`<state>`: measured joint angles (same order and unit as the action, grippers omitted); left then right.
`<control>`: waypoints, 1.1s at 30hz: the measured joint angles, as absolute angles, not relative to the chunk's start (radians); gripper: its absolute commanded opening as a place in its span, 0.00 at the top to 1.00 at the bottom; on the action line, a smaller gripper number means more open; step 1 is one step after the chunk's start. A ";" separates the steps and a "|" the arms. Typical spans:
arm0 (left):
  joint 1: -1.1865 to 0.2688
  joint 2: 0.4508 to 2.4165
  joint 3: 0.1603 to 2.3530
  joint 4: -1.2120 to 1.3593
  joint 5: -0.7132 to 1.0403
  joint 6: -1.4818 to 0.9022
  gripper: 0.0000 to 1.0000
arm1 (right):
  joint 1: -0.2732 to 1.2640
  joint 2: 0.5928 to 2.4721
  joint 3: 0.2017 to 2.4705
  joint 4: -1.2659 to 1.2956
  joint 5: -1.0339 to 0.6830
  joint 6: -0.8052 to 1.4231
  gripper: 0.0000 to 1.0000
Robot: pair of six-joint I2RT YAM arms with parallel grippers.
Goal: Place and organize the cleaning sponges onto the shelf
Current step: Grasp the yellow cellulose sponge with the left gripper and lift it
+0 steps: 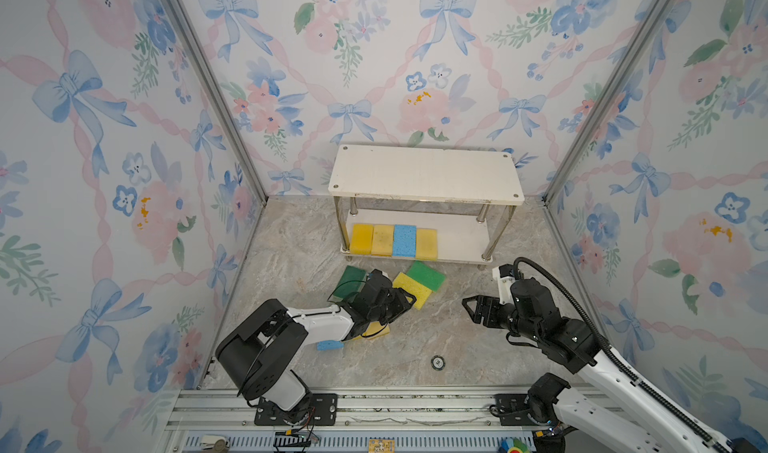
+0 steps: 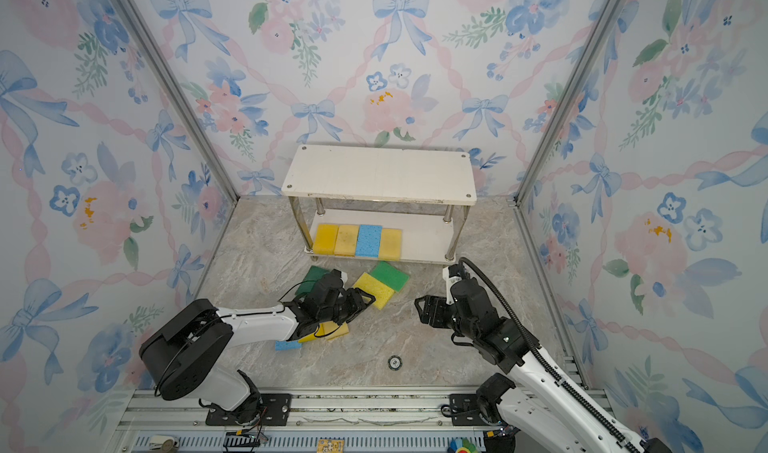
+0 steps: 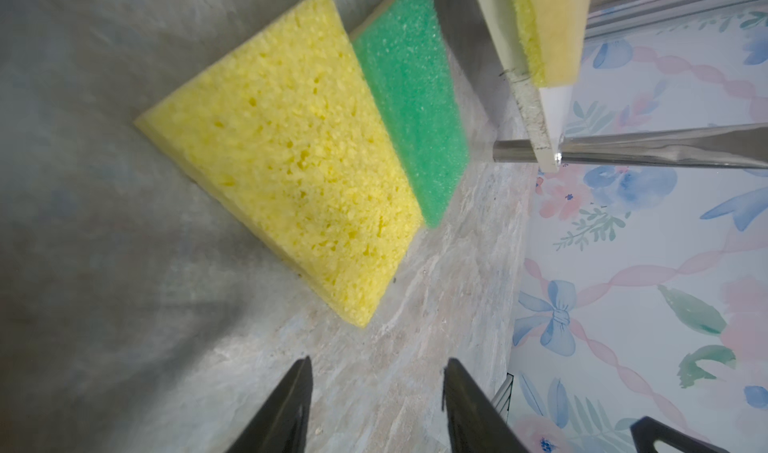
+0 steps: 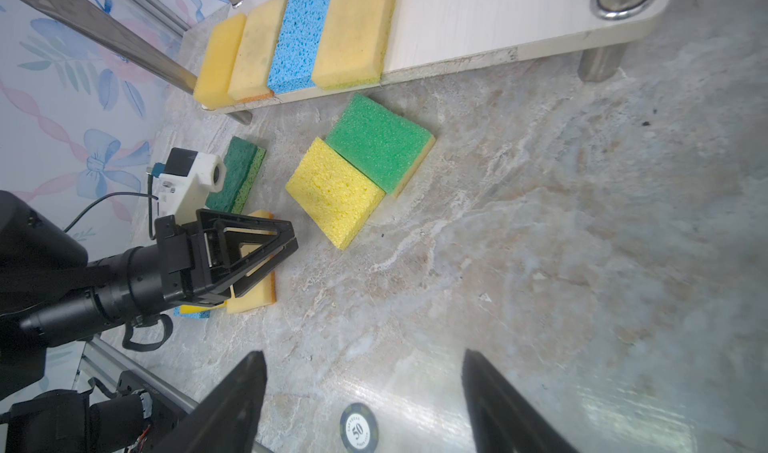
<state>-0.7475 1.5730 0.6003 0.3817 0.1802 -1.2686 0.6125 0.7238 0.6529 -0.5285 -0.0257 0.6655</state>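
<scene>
In both top views the shelf [image 1: 426,172] is seen at the back of the table [image 1: 299,239]. A row of four sponges [image 1: 392,240], three yellow and one blue, is laid side by side on its lower board, toward the left end. In front of it a yellow sponge [image 1: 415,291] and a green-faced sponge [image 1: 426,275] are found touching each other. A dark green scourer [image 1: 349,280], a pale sponge [image 1: 376,331] and a blue sponge [image 1: 330,345] are partly covered by the left arm. The left gripper [image 1: 409,298] is held just beside the yellow sponge. The right gripper [image 1: 467,303] is held over bare table, well apart from every sponge.

In the left wrist view the left fingers [image 3: 286,409] are seen apart, with only table between them. The yellow sponge is seen ahead of them, not gripped.

In the right wrist view the right fingers [image 4: 232,405] are spread wide and nothing is held. A round disc [image 4: 358,430] is seen on the table between them.
</scene>
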 measured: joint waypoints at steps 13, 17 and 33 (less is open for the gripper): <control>-0.725 1.704 0.646 0.421 0.173 -1.303 0.65 | 0.596 0.716 0.637 -0.550 -0.030 0.665 0.23; -0.711 1.724 0.657 0.442 0.171 -1.310 0.66 | 0.596 0.716 0.637 -0.550 -0.029 0.666 0.23; -0.700 1.711 0.587 0.500 0.184 -1.309 1.00 | 0.595 0.731 0.637 -0.549 -0.029 0.691 0.22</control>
